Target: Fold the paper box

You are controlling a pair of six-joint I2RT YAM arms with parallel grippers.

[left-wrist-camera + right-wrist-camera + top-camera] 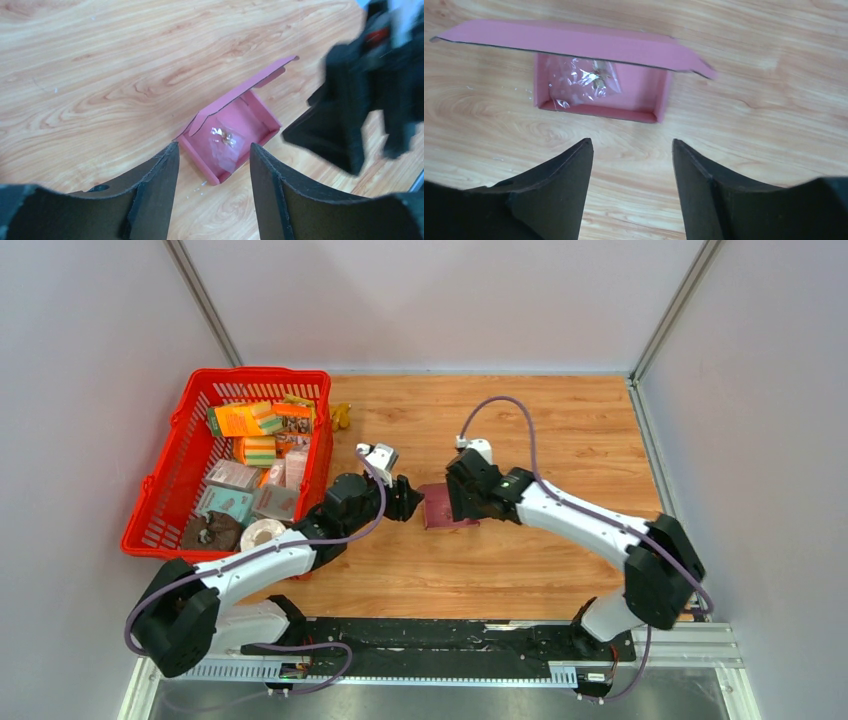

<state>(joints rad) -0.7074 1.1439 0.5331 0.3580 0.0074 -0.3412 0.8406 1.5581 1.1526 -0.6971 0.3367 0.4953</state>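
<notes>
The paper box is a small shallow pink box on the wooden table, between my two grippers. Its lid flap stands up, open. A clear plastic packet lies inside the box. My left gripper is open and empty just left of the box. In the left wrist view its fingers frame the box's near corner without touching it. My right gripper is open and empty at the box's right side. In the right wrist view it sits a short way from the box wall.
A red plastic basket with several printed packages stands at the left. A small yellow object lies beside its far right corner. Grey walls enclose the table on three sides.
</notes>
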